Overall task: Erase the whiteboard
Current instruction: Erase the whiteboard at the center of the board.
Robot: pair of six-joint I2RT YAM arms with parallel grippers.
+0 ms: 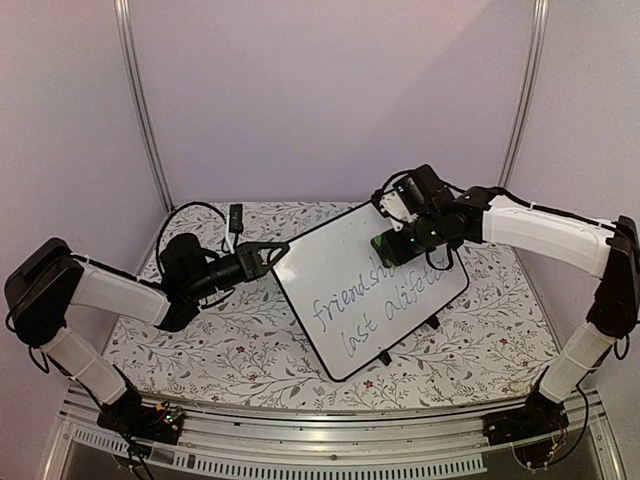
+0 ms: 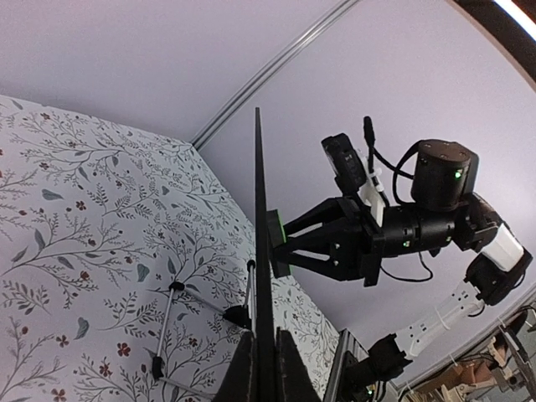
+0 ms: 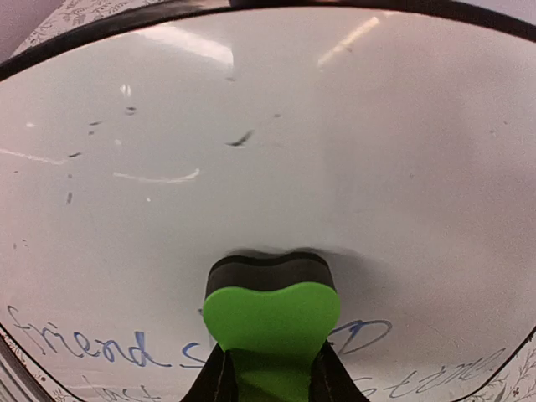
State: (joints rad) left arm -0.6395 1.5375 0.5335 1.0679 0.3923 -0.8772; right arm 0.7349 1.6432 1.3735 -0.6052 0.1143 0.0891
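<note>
Green eraser sits closest of all, pinched between the right jaws, its dark foam face pressed flat on the whiteboard. Just past the tips of those jaws the blue handwriting runs off to either side, the eraser resting near the end of the top word. Farther out from the jaws the board's surface is mostly bare, with only a few faint smudges and streaks.

Standing back, the flower-patterned tabletop spreads beneath both pairs of jaws. Between them the whiteboard stands tilted up off it, its written face turned toward the right jaws. Two lines of blue script cover the lower half, below where the eraser touches.

From the left the left arm reaches in, and the left jaws are closed on the board's black rim, one finger on each side of the thin edge. Seen from there, the board is edge-on and runs straight out ahead of the jaws, with the right jaws meeting it from the far side. Below and to the near side of the left jaws, a thin wire stand props the board on the tabletop.
</note>
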